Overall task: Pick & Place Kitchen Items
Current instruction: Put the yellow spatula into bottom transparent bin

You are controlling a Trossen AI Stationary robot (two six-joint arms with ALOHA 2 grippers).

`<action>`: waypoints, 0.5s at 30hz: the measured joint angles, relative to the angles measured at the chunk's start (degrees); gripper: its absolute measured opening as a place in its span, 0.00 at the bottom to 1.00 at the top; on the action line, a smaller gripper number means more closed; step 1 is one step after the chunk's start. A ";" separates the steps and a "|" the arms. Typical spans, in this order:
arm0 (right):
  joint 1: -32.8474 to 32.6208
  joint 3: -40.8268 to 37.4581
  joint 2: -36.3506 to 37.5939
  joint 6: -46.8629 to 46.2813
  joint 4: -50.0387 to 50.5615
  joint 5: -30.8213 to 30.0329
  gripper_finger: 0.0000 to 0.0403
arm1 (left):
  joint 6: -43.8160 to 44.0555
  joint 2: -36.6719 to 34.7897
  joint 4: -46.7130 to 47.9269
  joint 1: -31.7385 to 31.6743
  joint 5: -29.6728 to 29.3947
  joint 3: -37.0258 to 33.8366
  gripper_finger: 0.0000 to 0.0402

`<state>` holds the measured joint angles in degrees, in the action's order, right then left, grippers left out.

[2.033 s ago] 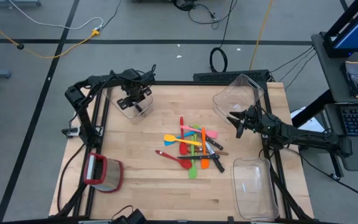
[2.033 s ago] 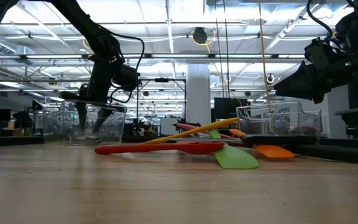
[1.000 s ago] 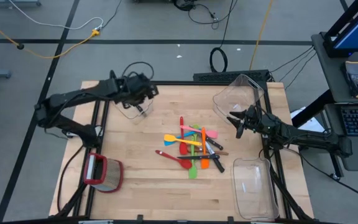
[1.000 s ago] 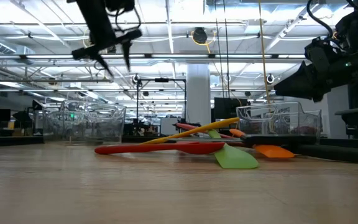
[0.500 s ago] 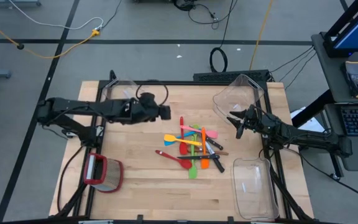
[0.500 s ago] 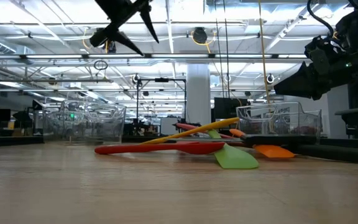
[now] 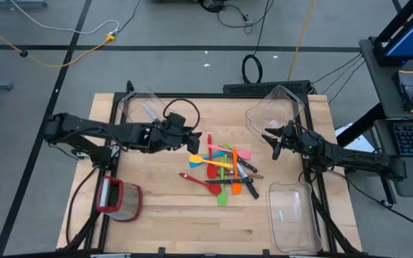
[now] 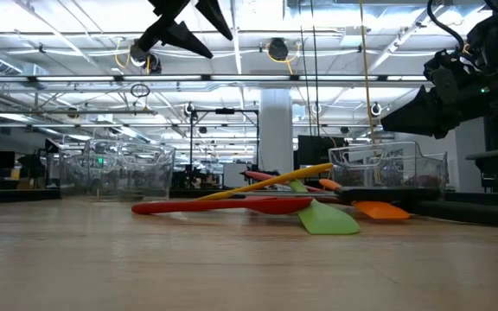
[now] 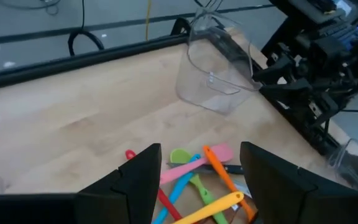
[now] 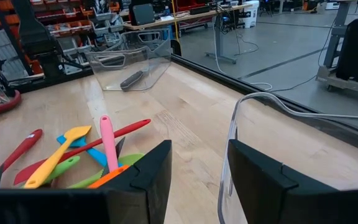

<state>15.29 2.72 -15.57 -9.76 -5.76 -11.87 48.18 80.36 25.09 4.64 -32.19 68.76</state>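
Observation:
The kitchen items (image 7: 224, 169) lie in a crossed pile at the table's middle: red, orange, yellow, green, blue and pink spatulas and spoons, plus black-handled knives. The low view shows the pile (image 8: 266, 204) flat on the wood. My left gripper (image 7: 193, 138) hangs open and empty, high above the table just left of the pile; the pile (image 9: 197, 186) shows between its fingers (image 9: 143, 177). My right gripper (image 7: 269, 140) waits open and empty to the right of the pile, pointing at it (image 10: 79, 155). One dark-handled knife (image 7: 149, 112) lies inside the far-left clear bin (image 7: 136, 107).
A tipped clear bin (image 7: 278, 109) stands at the far right, close to my right gripper. Another clear bin (image 7: 296, 213) sits at the near right. A red-rimmed metal grater (image 7: 120, 199) is at the near left. Bare wood lies along the near edge (image 7: 192, 229).
My left gripper has swung from the far-left bin toward the table's right and near side, up to the pile, and its wrist has rolled. It has opened wider and risen high. The right arm and the pile have kept still.

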 joint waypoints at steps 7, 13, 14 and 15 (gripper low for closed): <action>-0.01 0.00 -0.01 0.00 0.00 -0.01 0.38 | -4.13 0.04 -7.76 0.00 3.66 -5.31 0.55; -0.01 0.00 0.00 -7.07 0.00 0.01 0.38 | -6.69 0.04 -18.07 0.67 7.82 -11.86 0.56; 0.00 0.00 -0.01 -9.34 0.00 0.02 0.38 | -6.77 0.04 -18.53 0.91 8.20 -12.64 0.55; -0.02 0.00 -0.01 -11.61 0.00 0.06 0.38 | -6.77 0.04 -19.04 1.31 8.46 -13.37 0.56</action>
<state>15.27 2.72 -15.57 -21.37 -5.76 -11.81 41.41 80.40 6.05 5.95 -23.73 55.39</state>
